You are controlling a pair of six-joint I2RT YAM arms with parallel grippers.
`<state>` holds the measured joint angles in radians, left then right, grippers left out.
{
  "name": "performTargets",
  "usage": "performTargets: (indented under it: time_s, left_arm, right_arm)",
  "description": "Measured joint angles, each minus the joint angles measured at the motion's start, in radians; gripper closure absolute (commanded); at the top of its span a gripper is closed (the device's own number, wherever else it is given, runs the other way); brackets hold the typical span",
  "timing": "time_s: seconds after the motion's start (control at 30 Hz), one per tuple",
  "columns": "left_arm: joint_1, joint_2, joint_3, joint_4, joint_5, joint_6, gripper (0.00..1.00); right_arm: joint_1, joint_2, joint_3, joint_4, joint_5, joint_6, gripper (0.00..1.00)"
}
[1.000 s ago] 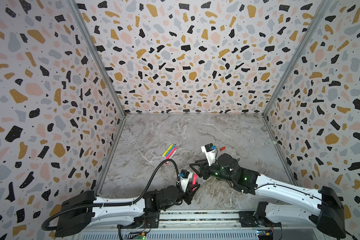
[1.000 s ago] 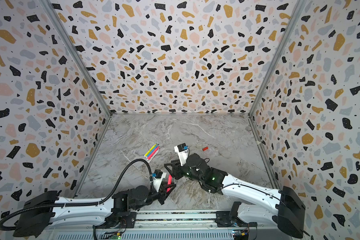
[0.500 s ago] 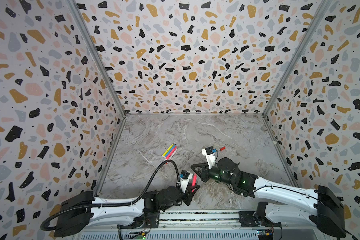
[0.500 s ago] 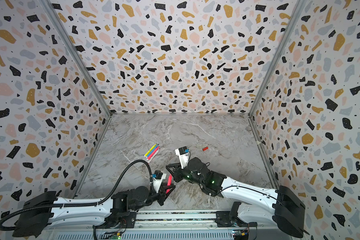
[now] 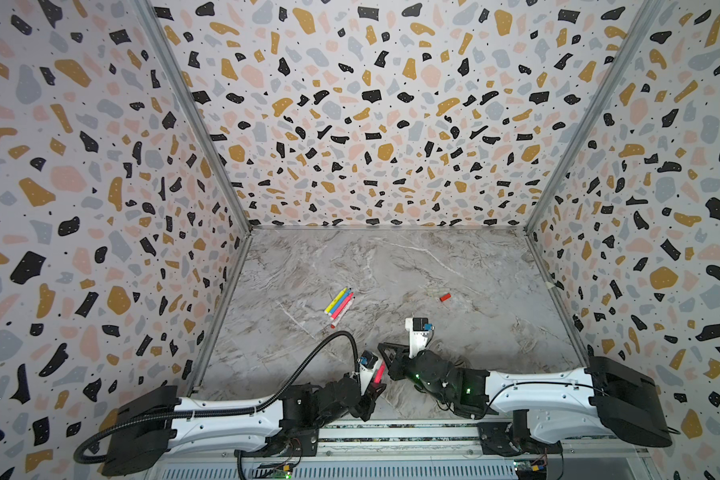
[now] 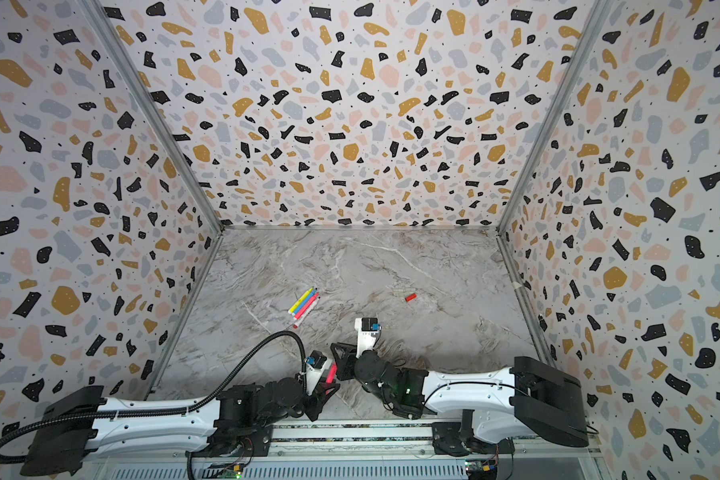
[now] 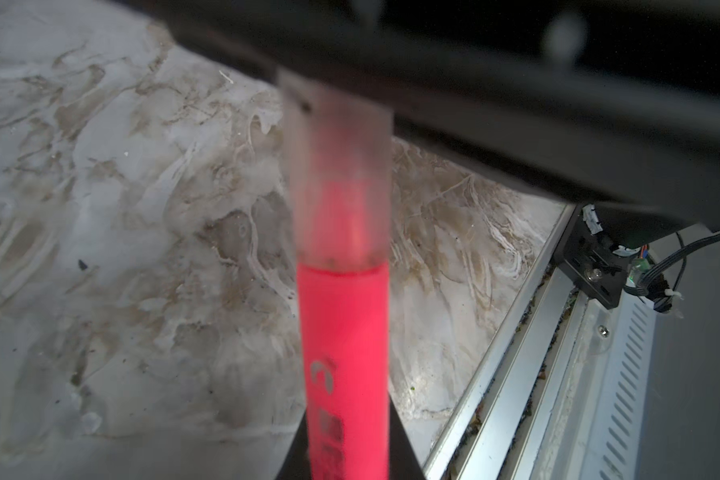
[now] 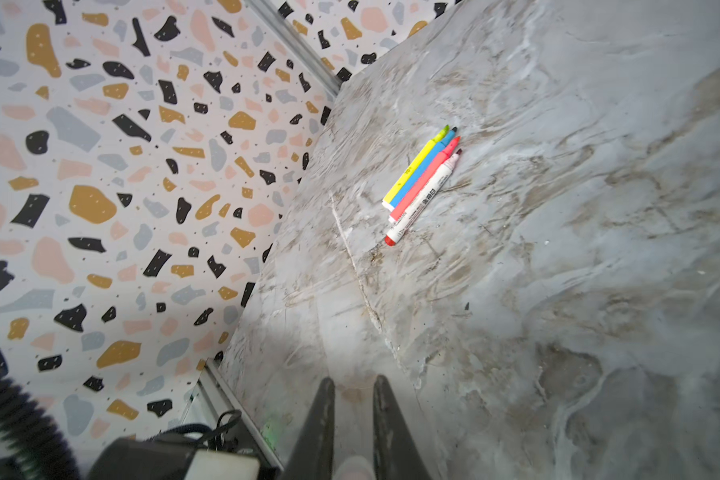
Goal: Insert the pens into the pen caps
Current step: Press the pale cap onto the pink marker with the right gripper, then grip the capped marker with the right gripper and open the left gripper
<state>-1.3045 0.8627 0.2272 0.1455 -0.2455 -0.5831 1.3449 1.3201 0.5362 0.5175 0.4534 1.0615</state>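
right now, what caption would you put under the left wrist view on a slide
Left fingers grip a pinkish-red pen, its tip inside a translucent cap, above the marble table.

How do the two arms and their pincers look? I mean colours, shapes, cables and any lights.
The left arm and right arm have white shells with black joints and bulky black base housings. The left pincer and right pincer are black, with slim tapering fingers. A black ribbed hose loops along the left arm; a thin black wire runs on the right one, where green lights glow.
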Motion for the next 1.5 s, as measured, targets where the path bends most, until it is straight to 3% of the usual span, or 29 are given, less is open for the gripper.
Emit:
performTargets:
  time_s: [0.23,0.63,0.83,0.9,1.03,1.1,1.27,1.5]
  left_arm:
    - [0.050,-0.073,0.000,-0.075,0.055,0.018,1.00]
    - [0.177,-0.142,0.000,-0.079,0.247,0.033,1.00]
    - [0.190,-0.137,0.000,-0.075,0.272,0.045,1.00]
    - [0.190,-0.129,0.000,-0.055,0.282,0.048,1.00]
    - [0.215,-0.117,-0.001,0.085,0.255,0.019,1.00]
    - [0.252,-0.128,-0.001,0.181,0.203,-0.009,1.00]
    - [0.261,-0.132,-0.013,0.305,0.177,-0.043,1.00]
    - [0.246,-0.079,-0.021,0.356,0.183,-0.056,1.00]
  right_arm:
    - [0.028,0.050,0.017,0.037,0.074,0.056,1.00]
    - [0.028,0.068,-0.006,0.220,0.032,-0.076,1.00]
    - [0.028,0.053,0.005,0.185,0.029,-0.100,1.00]
    - [0.025,0.020,0.020,0.119,0.026,-0.113,0.92]
    - [0.002,-0.124,0.014,-0.032,-0.076,-0.164,0.51]
    - [0.003,-0.221,-0.022,-0.101,-0.142,-0.207,0.42]
    - [-0.033,-0.425,-0.079,-0.179,-0.241,-0.302,0.38]
    - [-0.040,-0.512,-0.083,-0.230,-0.278,-0.364,0.40]
